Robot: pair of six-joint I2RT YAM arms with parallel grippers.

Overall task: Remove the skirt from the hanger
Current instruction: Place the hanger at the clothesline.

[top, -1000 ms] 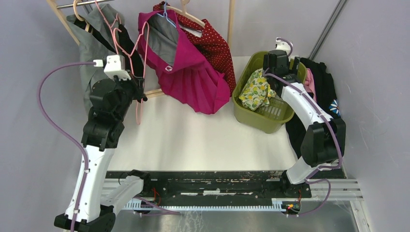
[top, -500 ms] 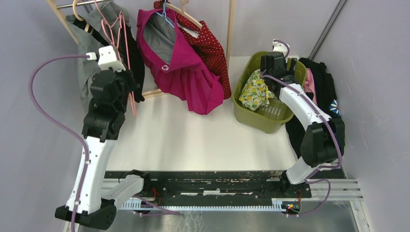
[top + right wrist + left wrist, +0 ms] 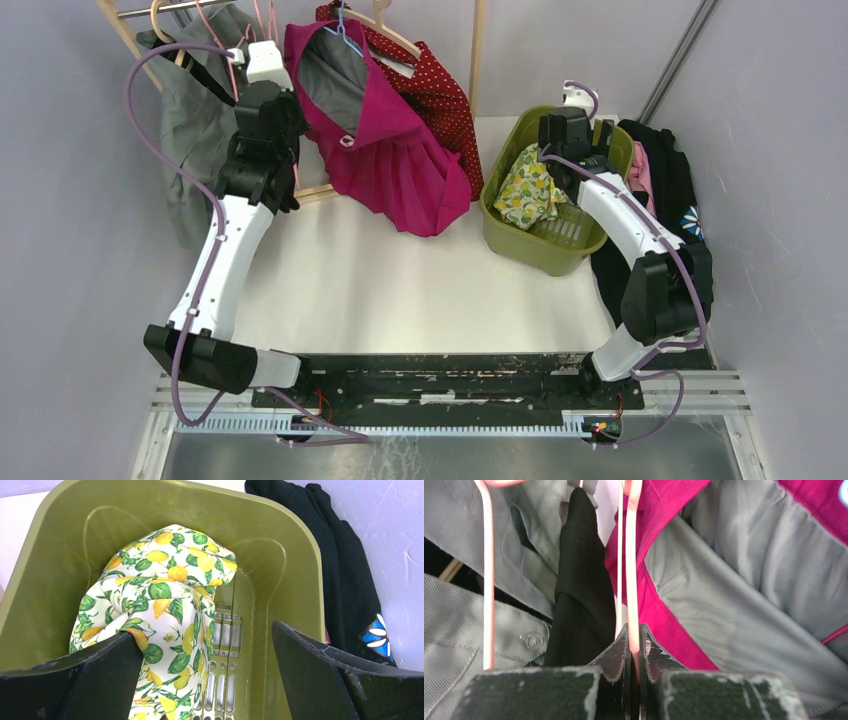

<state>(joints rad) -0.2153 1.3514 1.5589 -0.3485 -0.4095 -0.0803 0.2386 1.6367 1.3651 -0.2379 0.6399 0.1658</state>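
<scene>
The left gripper [image 3: 634, 640] is pinched tight on the thin wire of a pink hanger [image 3: 631, 580], jaws nearly touching with the wire running straight up between them. A second strand of the same pink wire rises further left in the left wrist view. Just behind the clamped wire hangs a narrow black garment [image 3: 579, 580], and left of that a gray shirt [image 3: 454, 630] with a button showing. To the right of the wire, close against it, is a magenta pleated skirt [image 3: 664, 625] with its gray lining [image 3: 749, 580] turned outward. In the overhead view this skirt hangs from a blue hanger [image 3: 345, 30] at the clothes rail [image 3: 160, 10], with a red polka-dot garment [image 3: 445, 95] behind it on a wooden hanger [image 3: 395, 35], and its hem reaches down towards the white table [image 3: 400, 290]. The left arm is stretched up and forward so that its wrist sits at the rail between the gray shirt and the magenta skirt. The right gripper [image 3: 202, 630] is spread wide and grips nothing; it hangs just over the olive green basket [image 3: 300, 545]. The lemon-print garment [image 3: 160, 600] lies bunched inside that basket, against its left side, and the left finger overlaps its edge in the right wrist view, though contact cannot be judged. Beside the basket's right wall lies a black garment [image 3: 350, 580] with a blue and white flower [image 3: 377, 632] on it.
</scene>
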